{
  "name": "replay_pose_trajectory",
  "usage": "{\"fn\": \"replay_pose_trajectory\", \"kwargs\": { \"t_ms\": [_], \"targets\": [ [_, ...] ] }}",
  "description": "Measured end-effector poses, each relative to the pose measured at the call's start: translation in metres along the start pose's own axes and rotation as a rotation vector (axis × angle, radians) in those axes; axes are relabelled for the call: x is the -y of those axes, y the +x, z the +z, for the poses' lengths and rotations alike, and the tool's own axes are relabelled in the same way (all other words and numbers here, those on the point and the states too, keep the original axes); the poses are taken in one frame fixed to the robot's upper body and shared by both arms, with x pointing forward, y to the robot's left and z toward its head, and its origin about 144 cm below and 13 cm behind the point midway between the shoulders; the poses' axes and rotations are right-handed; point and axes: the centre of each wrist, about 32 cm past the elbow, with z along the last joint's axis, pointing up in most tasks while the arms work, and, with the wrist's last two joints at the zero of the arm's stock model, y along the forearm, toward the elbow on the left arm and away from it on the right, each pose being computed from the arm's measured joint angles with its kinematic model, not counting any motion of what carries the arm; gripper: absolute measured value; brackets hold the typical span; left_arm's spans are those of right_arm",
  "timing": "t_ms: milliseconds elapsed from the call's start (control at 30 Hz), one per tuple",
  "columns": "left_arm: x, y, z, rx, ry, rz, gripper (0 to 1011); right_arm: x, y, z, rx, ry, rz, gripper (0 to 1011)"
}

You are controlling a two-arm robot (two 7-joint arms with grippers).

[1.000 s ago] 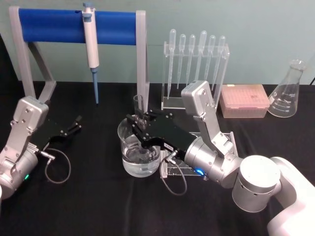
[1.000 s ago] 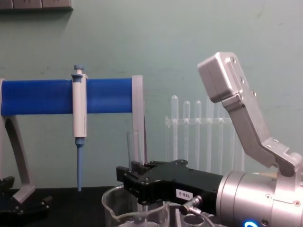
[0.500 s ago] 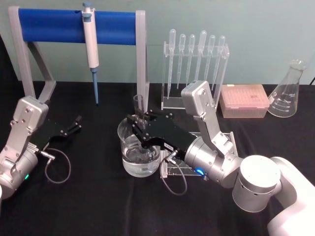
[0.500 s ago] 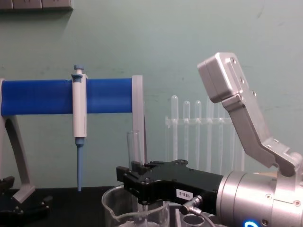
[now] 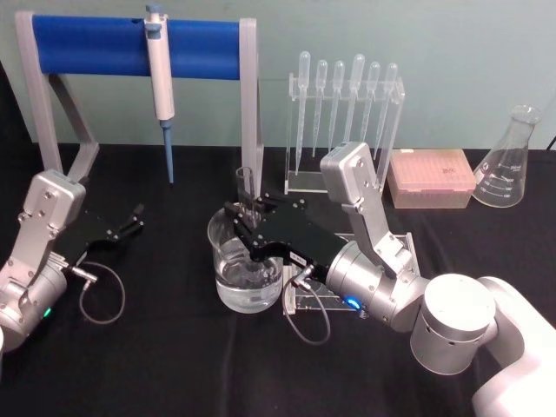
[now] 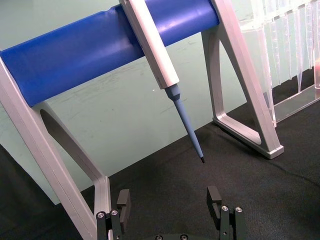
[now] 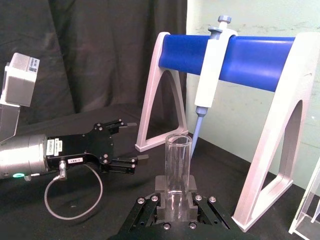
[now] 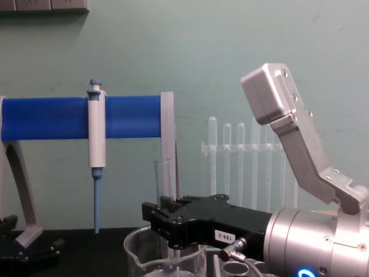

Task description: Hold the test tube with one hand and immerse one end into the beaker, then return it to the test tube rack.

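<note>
Gripping test tube (image 5: 246, 183) over beaker (image 5: 248, 285): right pincer (image 5: 249, 224) | black tabletop (image 5: 174, 352) | green wall (image 5: 452, 43)

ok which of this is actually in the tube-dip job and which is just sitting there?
In the job: right tool, shut on the test tube; beaker below it; clear test tube rack beside the beaker.
Just sitting: left tool, open, parked at left; pipettor on blue stand; dropper pipettes; pink tip box; flask.
</note>
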Motion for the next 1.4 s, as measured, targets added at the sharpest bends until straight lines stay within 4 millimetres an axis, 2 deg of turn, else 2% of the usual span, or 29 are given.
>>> {"fn": "replay_pose_trajectory", "kwargs": {
  "t_ms": [1400],
  "targets": [
    [0.0, 0.0, 0.0, 0.0, 0.0, 0.0, 1000, 0.0, 0.0, 0.0, 0.0, 0.0, -0.001, 227]
  ]
}}
